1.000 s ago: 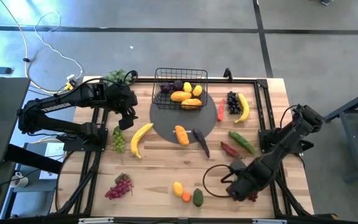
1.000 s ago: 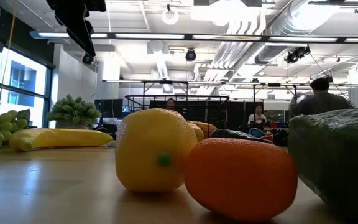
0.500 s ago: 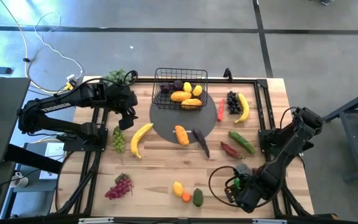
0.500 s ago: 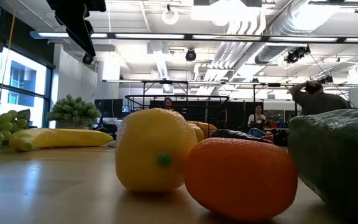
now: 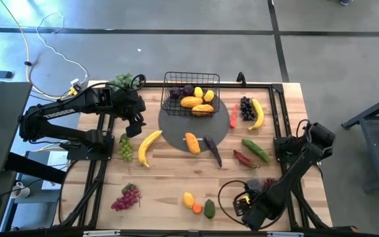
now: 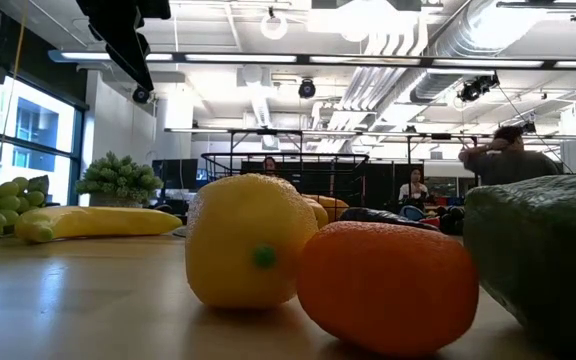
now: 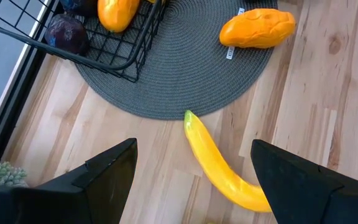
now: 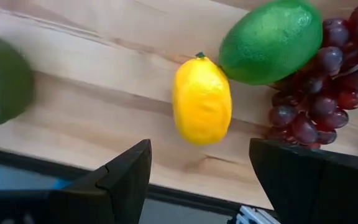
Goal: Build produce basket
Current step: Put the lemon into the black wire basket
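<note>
From above, my right gripper point(image 5: 247, 205) hovers at the table's near-right corner, far from the basket point(image 5: 191, 92) at its eleven o'clock. In its wrist view the fingers stand spread, empty, over a yellow lemon point(image 8: 202, 108) lying lengthwise between them.

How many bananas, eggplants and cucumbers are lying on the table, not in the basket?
Bananas: 2
Eggplant: 1
Cucumber: 1
Total: 4
</note>
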Controlling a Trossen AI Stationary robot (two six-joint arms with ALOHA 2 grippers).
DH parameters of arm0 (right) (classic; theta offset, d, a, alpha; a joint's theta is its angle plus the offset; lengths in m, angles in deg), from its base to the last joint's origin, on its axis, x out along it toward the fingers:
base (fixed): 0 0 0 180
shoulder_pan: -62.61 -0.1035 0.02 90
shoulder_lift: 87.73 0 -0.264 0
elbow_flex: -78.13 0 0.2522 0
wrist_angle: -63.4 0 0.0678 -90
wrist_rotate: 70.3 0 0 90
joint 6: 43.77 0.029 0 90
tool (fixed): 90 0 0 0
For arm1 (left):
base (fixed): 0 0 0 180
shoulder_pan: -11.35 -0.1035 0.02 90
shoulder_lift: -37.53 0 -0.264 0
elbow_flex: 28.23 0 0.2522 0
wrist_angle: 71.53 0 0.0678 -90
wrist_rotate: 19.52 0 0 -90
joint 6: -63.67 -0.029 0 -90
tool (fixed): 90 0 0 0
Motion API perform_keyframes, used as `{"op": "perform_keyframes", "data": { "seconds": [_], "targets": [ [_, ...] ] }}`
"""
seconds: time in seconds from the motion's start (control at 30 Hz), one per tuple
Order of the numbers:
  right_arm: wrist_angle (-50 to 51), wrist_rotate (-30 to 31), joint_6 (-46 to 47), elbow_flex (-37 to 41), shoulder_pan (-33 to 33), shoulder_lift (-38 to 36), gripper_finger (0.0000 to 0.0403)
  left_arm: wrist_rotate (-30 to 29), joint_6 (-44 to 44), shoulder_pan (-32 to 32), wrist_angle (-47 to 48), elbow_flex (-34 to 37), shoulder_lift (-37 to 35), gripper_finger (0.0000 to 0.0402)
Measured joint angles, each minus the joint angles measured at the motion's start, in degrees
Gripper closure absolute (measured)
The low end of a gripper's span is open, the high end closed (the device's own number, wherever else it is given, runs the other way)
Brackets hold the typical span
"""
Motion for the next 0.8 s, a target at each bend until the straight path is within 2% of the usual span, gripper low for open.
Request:
{"op": "perform_keyframes", "data": {
  "seconds": [0.63, 0.8],
  "targets": [
    [-4.3, -1.8, 4.1, 0.0, 0.1, 9.0, 0.0151, 0.0, 0.0, 0.0, 0.0, 0.0, 0.0, 0.0099],
    [-4.4, -1.8, 4.2, 0.0, 0.3, 9.5, 0.0171, 0.0, -1.4, 0.0, 0.0, 0.0, 0.0, 0.0099]
  ]
}}
